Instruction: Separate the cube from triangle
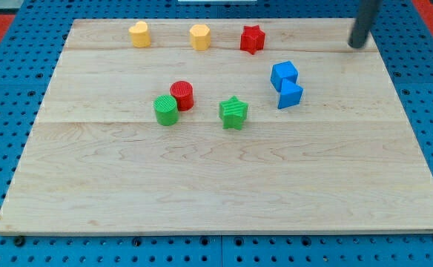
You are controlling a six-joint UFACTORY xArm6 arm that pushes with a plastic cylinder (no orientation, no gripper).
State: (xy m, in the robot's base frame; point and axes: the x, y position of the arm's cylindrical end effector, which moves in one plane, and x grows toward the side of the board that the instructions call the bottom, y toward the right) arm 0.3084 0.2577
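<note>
A blue cube (283, 74) and a blue triangle block (290, 95) touch each other right of the board's middle, the cube just above the triangle. My tip (358, 46) is at the view's top right, above and to the right of both, well apart from them.
A wooden board (224, 193) lies on a blue pegboard. Two yellow blocks (139, 34) (199, 36) and a red star (252, 39) line the top. A red cylinder (182, 95) touches a green cylinder (166, 110). A green star (233, 113) stands at the middle.
</note>
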